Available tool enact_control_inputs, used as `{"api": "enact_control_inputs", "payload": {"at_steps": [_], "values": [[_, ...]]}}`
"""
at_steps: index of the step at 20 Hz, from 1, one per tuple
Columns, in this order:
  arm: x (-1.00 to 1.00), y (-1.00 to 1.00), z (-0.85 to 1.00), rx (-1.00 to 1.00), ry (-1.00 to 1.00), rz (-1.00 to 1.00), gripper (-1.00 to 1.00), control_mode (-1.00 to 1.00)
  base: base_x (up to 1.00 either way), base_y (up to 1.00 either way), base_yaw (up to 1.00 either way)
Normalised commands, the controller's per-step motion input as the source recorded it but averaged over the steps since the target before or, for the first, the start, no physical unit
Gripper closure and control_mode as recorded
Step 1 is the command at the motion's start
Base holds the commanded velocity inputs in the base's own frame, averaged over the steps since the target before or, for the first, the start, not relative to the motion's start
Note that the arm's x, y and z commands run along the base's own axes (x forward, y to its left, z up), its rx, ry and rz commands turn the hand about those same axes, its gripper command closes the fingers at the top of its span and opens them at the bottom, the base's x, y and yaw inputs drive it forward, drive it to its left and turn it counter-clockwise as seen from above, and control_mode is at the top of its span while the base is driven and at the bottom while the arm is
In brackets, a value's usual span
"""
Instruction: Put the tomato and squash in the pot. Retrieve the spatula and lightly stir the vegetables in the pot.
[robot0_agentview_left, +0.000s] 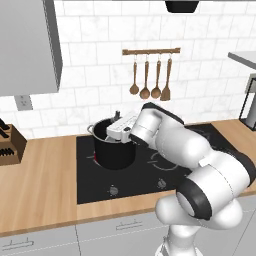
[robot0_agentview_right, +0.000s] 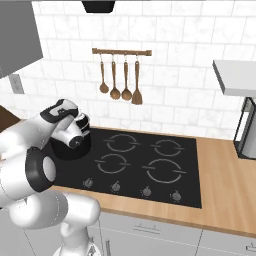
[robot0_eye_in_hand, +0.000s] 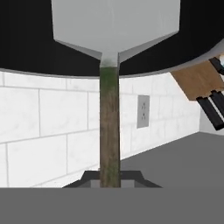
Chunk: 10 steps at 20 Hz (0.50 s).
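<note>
The claw (robot0_eye_in_hand: 109, 183) is clamped on the spatula (robot0_eye_in_hand: 114, 26) by its thin handle, with the flat grey blade reaching down into the black pot (robot0_agentview_left: 114, 145). The pot stands on the dark hob (robot0_agentview_left: 150, 170) set into the wooden worktop (robot0_agentview_left: 40, 175), toward its left rear. The white arm (robot0_agentview_left: 170, 135) bends over the pot's rim.

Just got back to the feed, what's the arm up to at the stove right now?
The arm is reaching over the black pot on the left side of the cooktop. Its gripper is shut on the spatula; the hand view shows the thin handle running up to the flat grey blade, which sits against the pot's dark interior. It looks like the stirring stage. The pot's contents can't be made out. Wooden utensils hang on the wall rail behind.
</note>
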Motion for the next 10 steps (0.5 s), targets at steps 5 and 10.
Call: {"api": "enact_control_inputs", "payload": {"at_steps": [5, 10], "values": [[0.0, 0.0, 0.0, 0.0, 0.0, 0.0, 1.0, -1.0, 0.0, 0.0, 0.0], [0.01, 0.0, 0.0, 0.0, 0.0, 0.0, 1.0, -1.0, 0.0, 0.0, 0.0]]}}
